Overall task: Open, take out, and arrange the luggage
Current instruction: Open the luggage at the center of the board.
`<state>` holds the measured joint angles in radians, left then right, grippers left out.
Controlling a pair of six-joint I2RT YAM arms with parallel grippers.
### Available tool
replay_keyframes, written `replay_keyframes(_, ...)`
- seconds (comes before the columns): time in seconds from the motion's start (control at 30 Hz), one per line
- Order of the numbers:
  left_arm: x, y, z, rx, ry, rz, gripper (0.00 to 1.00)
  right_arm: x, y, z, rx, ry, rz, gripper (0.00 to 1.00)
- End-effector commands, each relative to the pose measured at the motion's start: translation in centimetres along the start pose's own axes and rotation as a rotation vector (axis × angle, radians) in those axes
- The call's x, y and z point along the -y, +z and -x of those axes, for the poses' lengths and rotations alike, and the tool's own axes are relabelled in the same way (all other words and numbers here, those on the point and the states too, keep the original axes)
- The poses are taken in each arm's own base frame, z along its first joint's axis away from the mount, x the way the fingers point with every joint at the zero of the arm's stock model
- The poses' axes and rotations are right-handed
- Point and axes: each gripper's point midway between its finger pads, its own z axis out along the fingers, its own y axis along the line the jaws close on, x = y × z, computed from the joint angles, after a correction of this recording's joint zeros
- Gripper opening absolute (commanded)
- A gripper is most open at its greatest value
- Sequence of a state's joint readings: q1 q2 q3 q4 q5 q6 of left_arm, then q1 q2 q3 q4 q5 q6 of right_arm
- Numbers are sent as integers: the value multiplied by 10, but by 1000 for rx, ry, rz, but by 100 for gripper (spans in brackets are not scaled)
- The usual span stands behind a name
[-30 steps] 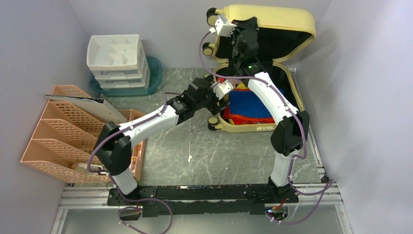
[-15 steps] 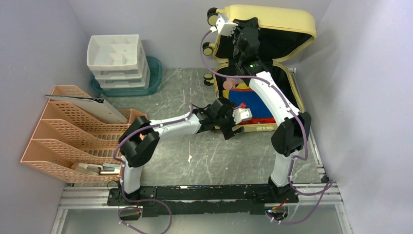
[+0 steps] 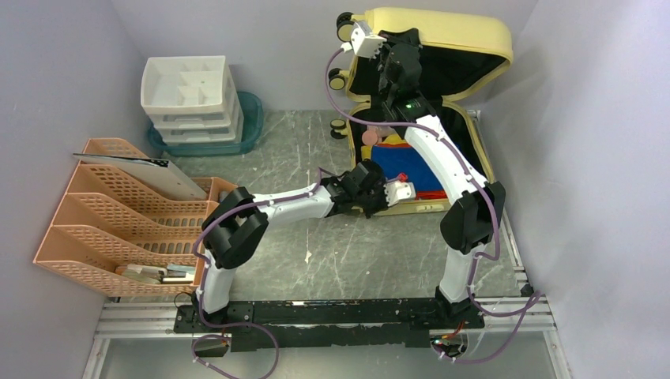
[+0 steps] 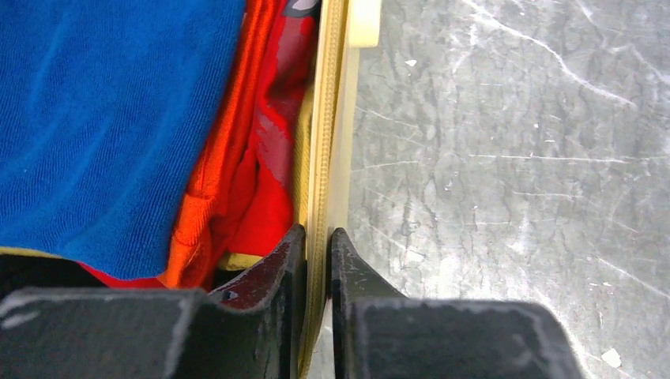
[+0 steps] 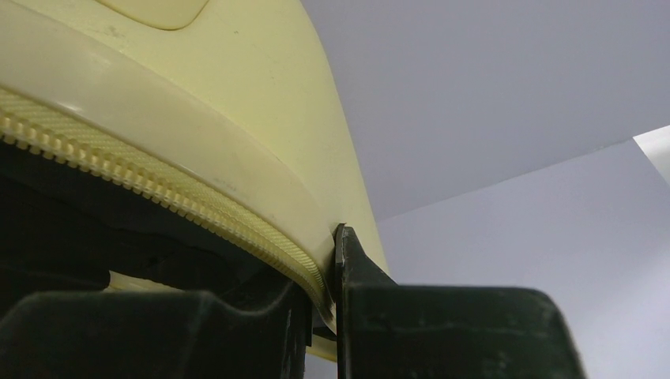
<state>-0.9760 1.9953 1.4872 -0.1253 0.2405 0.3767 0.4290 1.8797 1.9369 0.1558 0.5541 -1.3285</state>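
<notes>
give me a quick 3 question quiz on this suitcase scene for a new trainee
1. True or false: the suitcase lid is shut.
2. Which fingers grip the raised lid's edge? A. left fingers B. right fingers
3. Fill in: the top cloth inside the suitcase is ____ in colour.

Key
1. False, the lid stands open.
2. B; the left fingers pinch the lower shell's near rim.
3. Blue.
</notes>
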Motion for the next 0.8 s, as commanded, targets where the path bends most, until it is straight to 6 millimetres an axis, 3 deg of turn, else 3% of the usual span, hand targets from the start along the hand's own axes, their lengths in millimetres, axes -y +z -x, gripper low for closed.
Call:
replay_keyframes(0.0,51,-7,6,16,29,-173,11,-18,-4,-13,-89,128,48,2)
replay_keyframes(0.2,66,-25,-2,22,86,-230,5,-18,-8,-6,-89,107,40,1)
replay_keyframes(0.53,81,-36,-18,8,129,-247,7,-25,-12,0,-92,89,44,1)
replay_keyframes(0.57,78,-35,-16,6,125,-232,13,-26,-11,0,-93,84,41,1)
replay_keyframes(0.67,62,-35,-3,14,106,-168,51,-30,-8,1,-92,70,31,2)
replay_keyframes(0.77,41,-48,25,54,82,-126,77,-35,-4,1,-96,61,15,4)
